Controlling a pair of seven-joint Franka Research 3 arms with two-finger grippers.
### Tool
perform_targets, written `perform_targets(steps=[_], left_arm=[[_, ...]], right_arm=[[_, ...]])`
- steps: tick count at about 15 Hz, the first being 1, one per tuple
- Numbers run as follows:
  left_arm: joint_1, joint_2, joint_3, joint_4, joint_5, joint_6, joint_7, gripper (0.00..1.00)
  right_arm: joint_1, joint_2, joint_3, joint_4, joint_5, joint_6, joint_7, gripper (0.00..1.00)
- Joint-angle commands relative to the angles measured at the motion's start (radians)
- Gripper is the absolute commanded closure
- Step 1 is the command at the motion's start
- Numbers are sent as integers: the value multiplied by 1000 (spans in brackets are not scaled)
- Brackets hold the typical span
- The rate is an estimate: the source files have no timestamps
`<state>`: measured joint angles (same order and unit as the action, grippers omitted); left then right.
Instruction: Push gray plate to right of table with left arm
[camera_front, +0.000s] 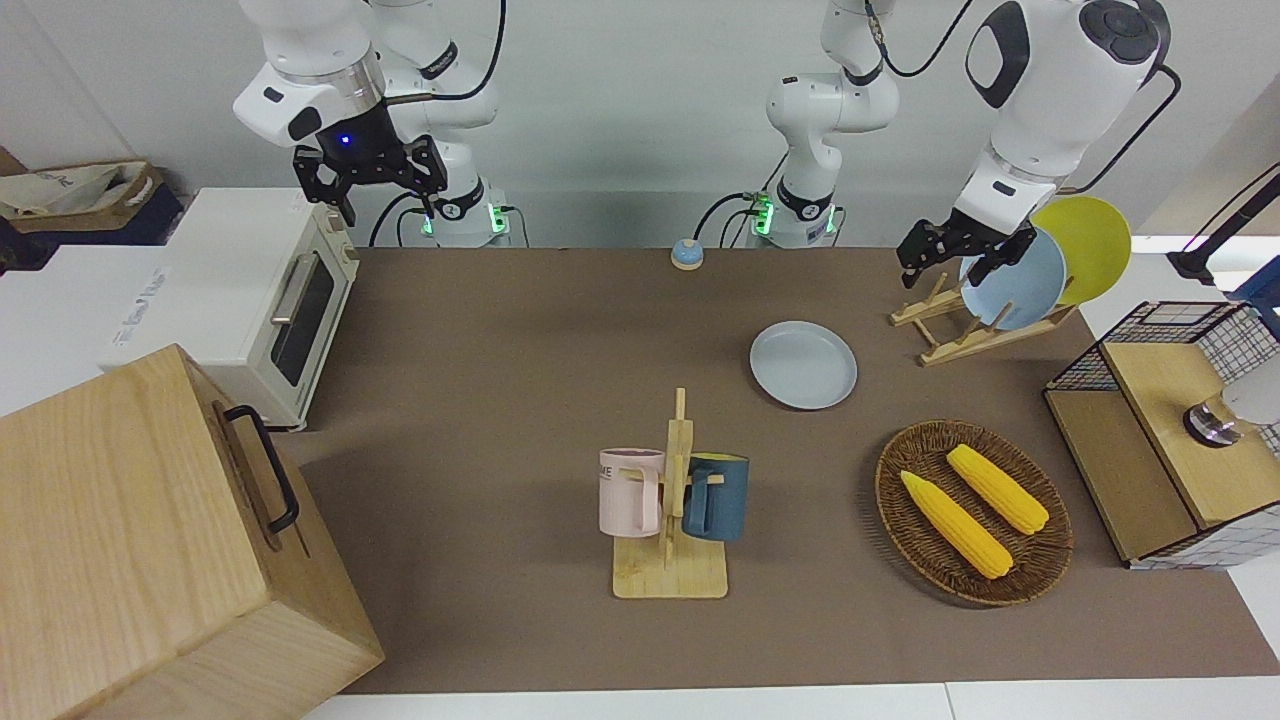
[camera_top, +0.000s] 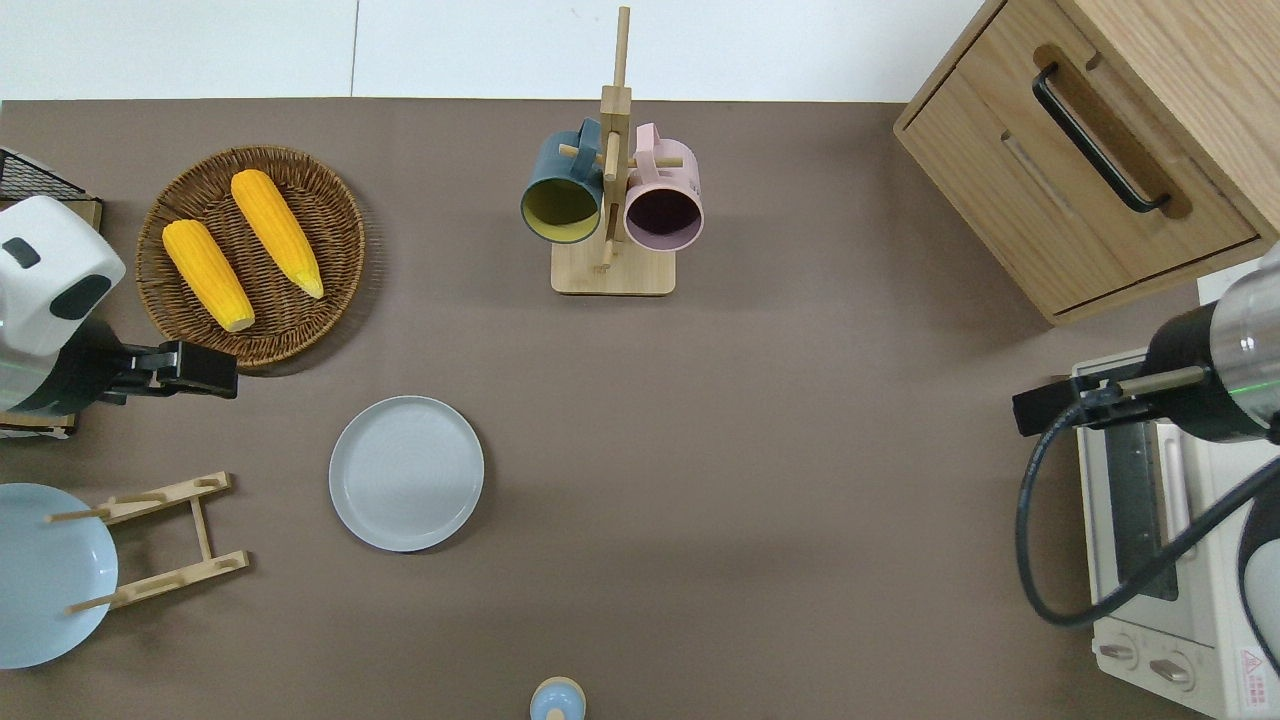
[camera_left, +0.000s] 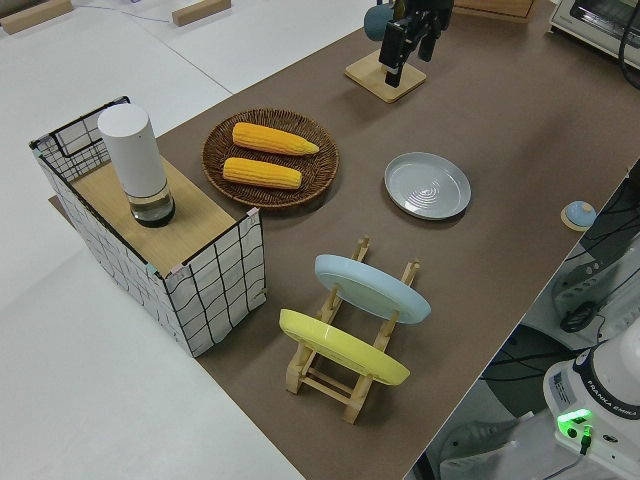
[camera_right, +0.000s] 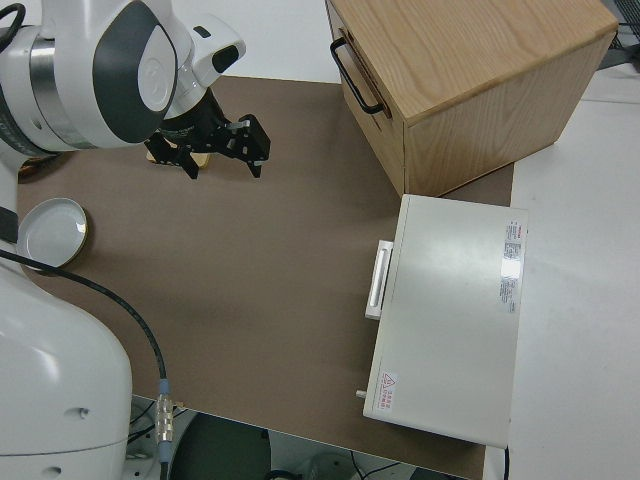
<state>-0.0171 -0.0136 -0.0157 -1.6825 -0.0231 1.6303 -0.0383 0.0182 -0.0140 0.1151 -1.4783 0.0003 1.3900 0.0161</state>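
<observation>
The gray plate (camera_front: 803, 365) (camera_top: 406, 473) (camera_left: 428, 185) (camera_right: 48, 232) lies flat on the brown table (camera_top: 760, 480), toward the left arm's end of its middle. My left gripper (camera_front: 948, 268) (camera_top: 225, 372) hangs open and empty in the air. It is over the nearer edge of the wicker basket, toward the left arm's end from the plate and apart from it. The right gripper (camera_front: 385, 200) (camera_right: 222, 165) is parked, open and empty.
A wicker basket (camera_top: 345, 215) with two corn cobs sits farther from the robots than the plate. A wooden dish rack (camera_top: 190, 530) holds a light-blue plate (camera_top: 45, 570) and a yellow one (camera_front: 1090, 245). A mug rack (camera_top: 612, 270) stands midway along the table; a wooden box (camera_top: 1090, 170) and toaster oven (camera_top: 1160, 560) stand toward the right arm's end.
</observation>
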Motion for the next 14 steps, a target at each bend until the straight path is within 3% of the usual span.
perform_targets(steps=[1, 14], left_arm=[[-14, 14, 14, 6, 20, -21, -12, 5], [-12, 7, 17, 10, 8, -26, -14, 5]], right_arm=[[-20, -3, 15, 9, 4, -16, 13, 17], [-20, -3, 17, 9, 6, -16, 13, 17]])
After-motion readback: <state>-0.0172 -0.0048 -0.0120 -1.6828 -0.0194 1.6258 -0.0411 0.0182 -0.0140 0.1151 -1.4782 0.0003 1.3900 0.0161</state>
